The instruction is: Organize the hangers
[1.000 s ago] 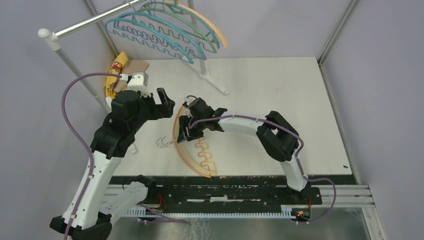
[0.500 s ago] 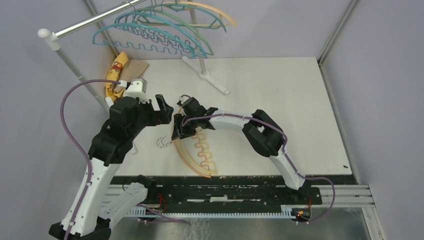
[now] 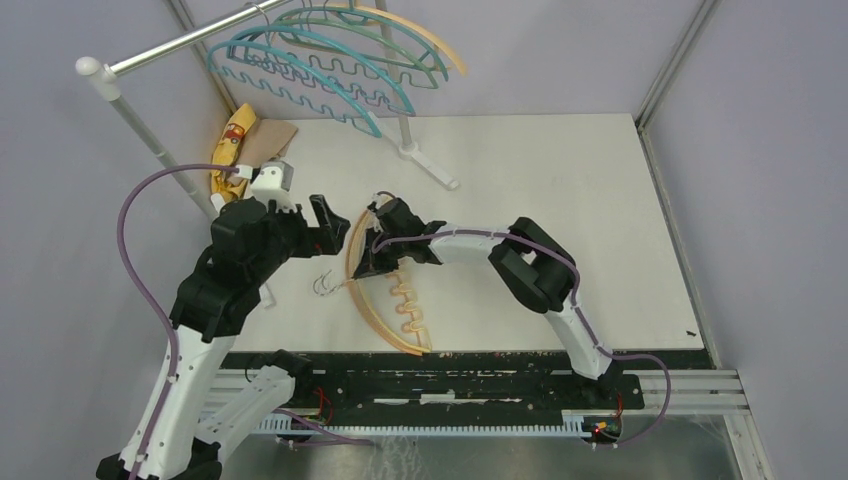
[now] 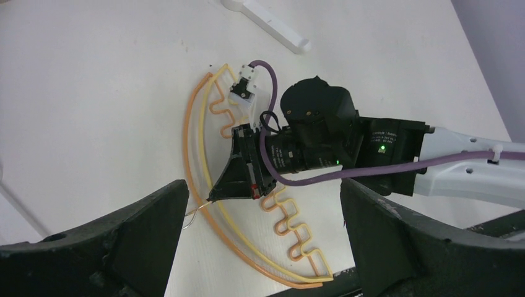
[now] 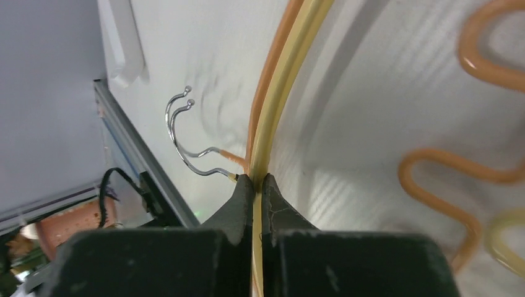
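**Right arm.** The right gripper [image 4: 215,193] reaches down to the worktop [image 3: 560,170] with its jaws closed to a narrow gap. The jaws pinch the curved arm of the yellow hanger [image 5: 286,80] just beside the base of its hook. In the right wrist view, both fingertips press on the yellow arm from opposite sides. The pictures do not show whether the pinched part is clear of the surface.

**Hangers on the worktop.** The yellow hanger and the orange hanger [image 5: 407,167] lie together, one nested against the other. They sit left of centre, close to the near edge of the worktop. Their curved arms face the left edge and their wavy notched bars face the right. The arm of the orange hanger runs just beside the yellow arm, on the hook side and outside the jaws. The two metal hooks [image 3: 322,286] point toward the left edge, one beside the other. The lower tips of both hangers reach the near edge.

**Left arm.** The left gripper [image 3: 333,222] hovers above the worktop, just left of the right gripper. Its jaws stand at full width and hold nothing. In the left wrist view, its fingers [image 4: 124,238] frame the two hangers and the right gripper.

**Rack.** At the far left corner, a silver rack pole [image 3: 180,45] carries the hung hangers [image 3: 320,60], which are teal, green and orange. The white rack foot [image 3: 430,165] rests on the worktop near the far edge. A yellow and tan cloth [image 3: 232,140] lies at the far left corner.
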Tool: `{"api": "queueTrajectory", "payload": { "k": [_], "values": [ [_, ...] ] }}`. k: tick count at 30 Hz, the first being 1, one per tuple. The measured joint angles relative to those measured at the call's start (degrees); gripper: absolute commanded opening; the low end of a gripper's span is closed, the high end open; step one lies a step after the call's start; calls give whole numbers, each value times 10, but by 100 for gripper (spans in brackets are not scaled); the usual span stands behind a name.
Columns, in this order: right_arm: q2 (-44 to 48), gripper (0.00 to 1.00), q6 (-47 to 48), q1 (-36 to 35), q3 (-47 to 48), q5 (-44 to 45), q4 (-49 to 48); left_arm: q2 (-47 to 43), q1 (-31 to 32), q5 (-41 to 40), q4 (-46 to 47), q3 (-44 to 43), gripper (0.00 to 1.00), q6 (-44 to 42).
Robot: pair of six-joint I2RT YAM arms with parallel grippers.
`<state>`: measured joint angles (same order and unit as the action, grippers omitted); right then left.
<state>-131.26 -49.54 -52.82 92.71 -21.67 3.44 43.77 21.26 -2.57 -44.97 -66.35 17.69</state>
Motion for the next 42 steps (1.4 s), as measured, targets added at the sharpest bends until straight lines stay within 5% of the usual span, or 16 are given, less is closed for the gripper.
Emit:
{"api": "queueTrajectory", "payload": {
  "k": [7, 22, 42],
  "values": [
    [94, 1, -122, 83, -143, -45, -164, -28, 0, 62, 5, 6, 99, 0],
    [99, 1, -389, 140, -149, -52, -501, -34, 1, 150, 50, 125, 99, 0],
    [220, 1, -384, 182, -220, -112, -484, -49, 1, 92, 66, 145, 99, 0]
  ]
}}
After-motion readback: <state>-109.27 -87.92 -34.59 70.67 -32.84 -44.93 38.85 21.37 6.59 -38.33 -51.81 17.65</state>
